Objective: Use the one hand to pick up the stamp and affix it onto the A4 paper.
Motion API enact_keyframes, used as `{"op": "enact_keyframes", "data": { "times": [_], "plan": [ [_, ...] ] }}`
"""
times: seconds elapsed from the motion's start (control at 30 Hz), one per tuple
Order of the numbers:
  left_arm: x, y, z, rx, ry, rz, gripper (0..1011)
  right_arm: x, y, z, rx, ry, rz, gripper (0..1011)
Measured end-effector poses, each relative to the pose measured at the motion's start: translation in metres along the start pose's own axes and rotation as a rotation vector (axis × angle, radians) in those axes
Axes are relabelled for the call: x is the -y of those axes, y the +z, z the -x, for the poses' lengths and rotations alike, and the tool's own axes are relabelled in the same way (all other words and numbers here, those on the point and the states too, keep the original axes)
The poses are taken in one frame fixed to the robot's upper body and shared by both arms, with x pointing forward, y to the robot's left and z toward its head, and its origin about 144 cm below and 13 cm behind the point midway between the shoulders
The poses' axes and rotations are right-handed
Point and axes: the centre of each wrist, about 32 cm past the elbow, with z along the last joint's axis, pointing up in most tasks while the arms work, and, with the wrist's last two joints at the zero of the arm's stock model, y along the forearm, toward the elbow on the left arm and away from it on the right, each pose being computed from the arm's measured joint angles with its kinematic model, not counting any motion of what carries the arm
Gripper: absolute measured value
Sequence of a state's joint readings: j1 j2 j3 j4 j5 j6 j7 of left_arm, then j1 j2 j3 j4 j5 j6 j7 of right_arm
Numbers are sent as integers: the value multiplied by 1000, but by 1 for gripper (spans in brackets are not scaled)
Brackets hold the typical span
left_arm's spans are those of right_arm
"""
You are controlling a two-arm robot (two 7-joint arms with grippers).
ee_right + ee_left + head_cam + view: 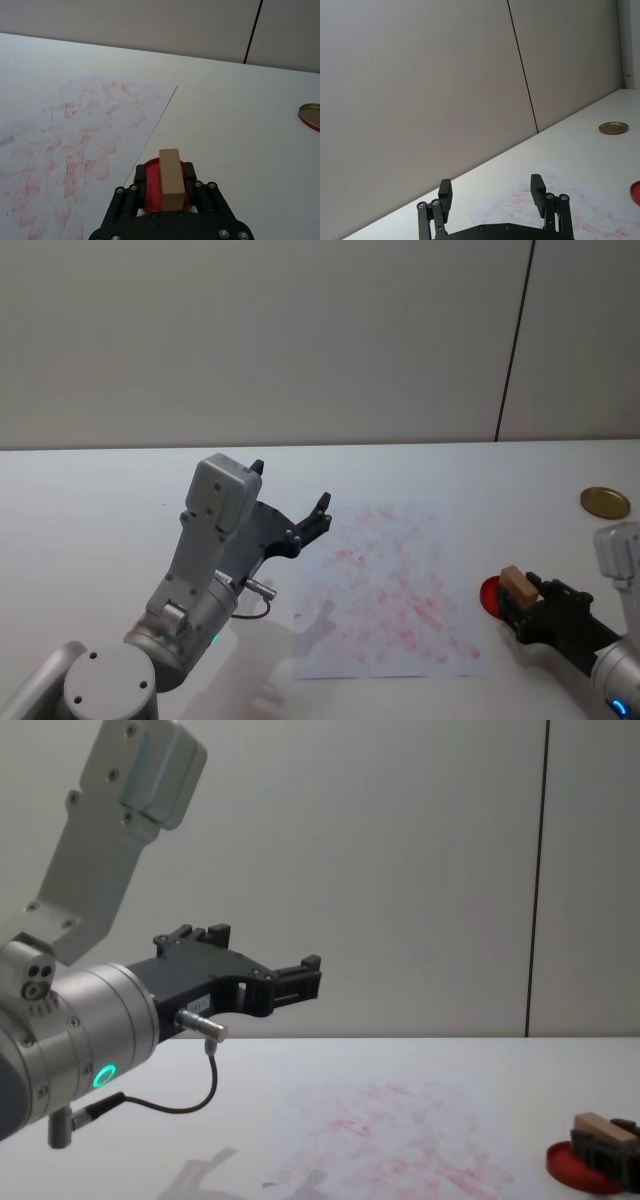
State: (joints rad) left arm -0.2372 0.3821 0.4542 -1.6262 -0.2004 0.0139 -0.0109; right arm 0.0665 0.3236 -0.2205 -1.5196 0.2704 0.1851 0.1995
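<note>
The stamp (170, 177), a tan wooden block, stands on the round red ink dish (150, 187) just right of the A4 paper (75, 145). My right gripper (166, 172) straddles it, and a thin strip of red shows between each finger and the block. In the head view the stamp (517, 586) and right gripper (530, 608) are at the lower right, beside the A4 paper (390, 590). The chest view has the stamp (600, 1128) low at the right edge. My left gripper (291, 486) hangs open in the air over the paper's left edge, holding nothing.
A flat gold lid (605, 502) lies on the white table at the far right, beyond the red ink dish (490, 595). A grey wall closes off the back of the table. The raised left arm (210, 540) fills the near left.
</note>
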Motion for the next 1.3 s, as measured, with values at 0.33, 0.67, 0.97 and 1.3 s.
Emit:
{"op": "enact_keyframes", "data": {
  "times": [0.33,0.67,0.97,1.3],
  "plan": [
    [0,0,0,0,0,0,993,0,-1,0,28,-1,-28,219],
    [0,0,0,0,0,0,993,0,3,4,60,12,-76,219],
    [0,0,0,0,0,0,993,-1,9,11,58,82,-99,219],
    [0,0,0,0,0,0,993,-4,8,24,49,157,-78,219]
  ]
}}
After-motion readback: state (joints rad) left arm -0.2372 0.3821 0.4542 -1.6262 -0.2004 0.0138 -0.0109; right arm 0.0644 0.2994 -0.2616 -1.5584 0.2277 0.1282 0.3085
